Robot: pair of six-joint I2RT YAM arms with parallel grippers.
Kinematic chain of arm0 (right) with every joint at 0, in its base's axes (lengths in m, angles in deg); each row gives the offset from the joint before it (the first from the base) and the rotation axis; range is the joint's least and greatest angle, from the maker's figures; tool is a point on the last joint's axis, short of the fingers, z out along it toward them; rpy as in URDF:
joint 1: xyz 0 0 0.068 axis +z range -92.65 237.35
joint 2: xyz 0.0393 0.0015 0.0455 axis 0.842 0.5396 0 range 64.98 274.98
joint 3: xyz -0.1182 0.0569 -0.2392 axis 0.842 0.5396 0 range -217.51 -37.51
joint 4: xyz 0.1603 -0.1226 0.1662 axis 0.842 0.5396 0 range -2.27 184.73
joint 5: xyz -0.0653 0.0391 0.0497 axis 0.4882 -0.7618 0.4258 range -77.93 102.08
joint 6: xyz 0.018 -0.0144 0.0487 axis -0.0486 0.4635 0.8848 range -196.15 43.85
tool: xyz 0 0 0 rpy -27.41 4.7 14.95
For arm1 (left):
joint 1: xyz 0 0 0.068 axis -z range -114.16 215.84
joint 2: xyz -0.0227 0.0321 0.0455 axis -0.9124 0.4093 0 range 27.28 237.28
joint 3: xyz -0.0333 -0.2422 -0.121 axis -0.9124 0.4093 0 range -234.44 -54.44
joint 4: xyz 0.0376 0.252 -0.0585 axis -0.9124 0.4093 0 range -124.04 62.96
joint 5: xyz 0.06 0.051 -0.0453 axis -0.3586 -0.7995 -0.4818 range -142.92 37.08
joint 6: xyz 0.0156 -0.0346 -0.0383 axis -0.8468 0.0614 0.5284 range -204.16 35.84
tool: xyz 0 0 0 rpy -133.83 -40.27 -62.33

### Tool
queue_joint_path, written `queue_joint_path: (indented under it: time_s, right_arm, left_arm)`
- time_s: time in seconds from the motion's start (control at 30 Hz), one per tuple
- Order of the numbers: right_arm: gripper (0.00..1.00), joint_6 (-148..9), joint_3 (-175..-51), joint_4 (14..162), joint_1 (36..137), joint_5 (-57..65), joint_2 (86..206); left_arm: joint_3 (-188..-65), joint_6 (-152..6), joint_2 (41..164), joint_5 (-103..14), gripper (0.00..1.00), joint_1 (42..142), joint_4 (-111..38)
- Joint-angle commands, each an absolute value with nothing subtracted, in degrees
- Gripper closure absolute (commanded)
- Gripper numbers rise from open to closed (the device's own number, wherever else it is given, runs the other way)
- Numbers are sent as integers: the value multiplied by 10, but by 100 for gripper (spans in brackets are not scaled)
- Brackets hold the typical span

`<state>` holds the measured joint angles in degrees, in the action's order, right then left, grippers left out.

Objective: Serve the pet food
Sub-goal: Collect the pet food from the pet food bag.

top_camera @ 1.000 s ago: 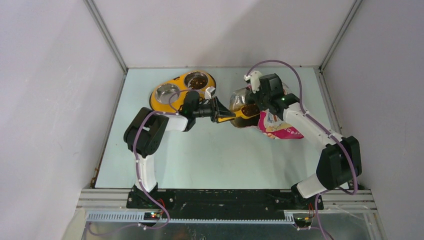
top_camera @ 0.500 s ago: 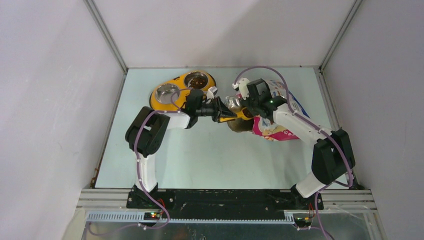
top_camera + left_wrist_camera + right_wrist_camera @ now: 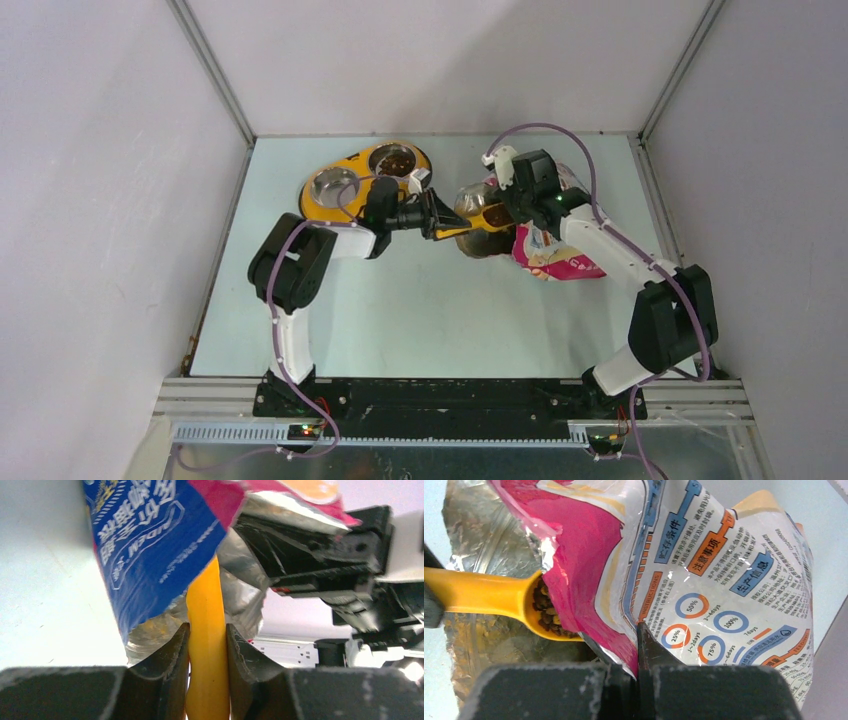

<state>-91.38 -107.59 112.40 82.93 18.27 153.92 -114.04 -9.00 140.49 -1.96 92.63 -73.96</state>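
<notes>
We see the pouch (image 3: 724, 570) resting on the table (image 3: 420, 310), right of centre, with its torn mouth turned toward the left arm. The right gripper (image 3: 636, 630) is pressed together on the pouch's upper lip. Inside the mouth, kibble (image 3: 548, 612) sits in the bowl of the orange scoop (image 3: 484, 595). The left gripper (image 3: 207, 630) pinches the scoop's handle between its fingers. The yellow feeder (image 3: 362, 170) stands just behind that gripper.
</notes>
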Motion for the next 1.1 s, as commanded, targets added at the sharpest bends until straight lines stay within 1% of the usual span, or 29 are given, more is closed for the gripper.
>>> queue_joint_path:
  time_s: [0.0,0.07,0.17,0.27,0.37,0.43,1.07]
  right_arm:
    - [100,-903,-1080,1103,798,178,1515]
    - [100,-898,-1080,1105,789,168,1516]
    - [100,-895,-1080,1106,782,159,1519]
    - [100,-894,-1080,1105,777,155,1516]
    - [100,-891,-1080,1105,770,149,1513]
    - [100,-889,-1080,1106,761,144,1511]
    - [100,-882,-1080,1103,726,134,1516]
  left_arm:
    - [-1134,37,1394,28,100,911,-959]
    - [-1133,60,1395,39,100,907,-994]
    - [-1124,59,1387,43,100,905,-998]
    - [-1114,40,1374,41,100,902,-978]
    - [-1104,-2,1354,38,100,899,-914]
    - [-1100,-26,1347,38,100,894,-897]
    - [-1069,-43,1320,73,100,878,-909]
